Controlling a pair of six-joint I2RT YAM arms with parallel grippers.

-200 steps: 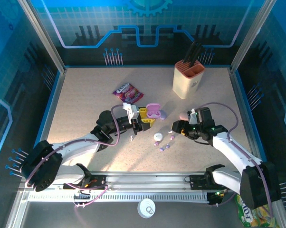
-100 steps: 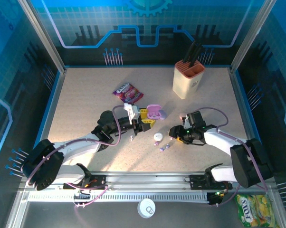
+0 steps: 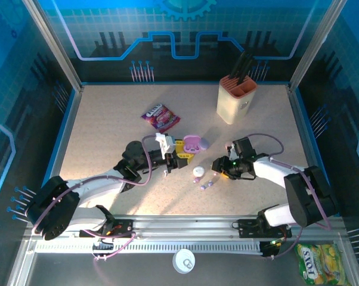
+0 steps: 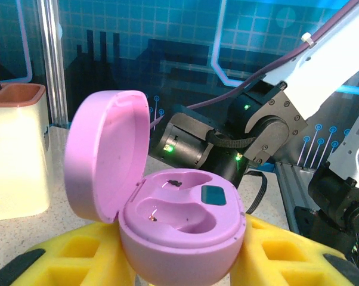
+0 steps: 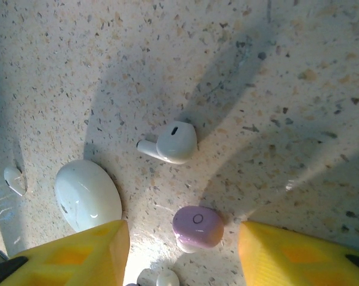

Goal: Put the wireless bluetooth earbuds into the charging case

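Observation:
My left gripper (image 4: 182,265) is shut on the open lilac charging case (image 4: 185,217), its yellow fingers (image 4: 78,253) pressed against both sides. The lid stands up and both wells are empty. From above, the charging case (image 3: 193,142) sits near the centre with the left gripper (image 3: 183,151) on it. My right gripper (image 5: 182,241) is open and low over the table, and a lilac earbud (image 5: 197,226) lies between its yellow fingertips (image 5: 102,244) without touching them. A white earbud (image 5: 170,142) lies just beyond. The right gripper (image 3: 219,167) is beside the earbuds (image 3: 207,183).
A white pebble-like case (image 5: 87,193) lies left of the right gripper, also visible from above (image 3: 197,172). Another small bud (image 5: 166,277) lies at the near edge. A cream holder (image 3: 236,101) stands at the back right, and a purple candy packet (image 3: 160,117) lies behind the left gripper.
The right gripper has swung left and come down over the loose earbuds, and its jaws have narrowed around the lilac one. The left gripper still holds the case, shifted slightly.

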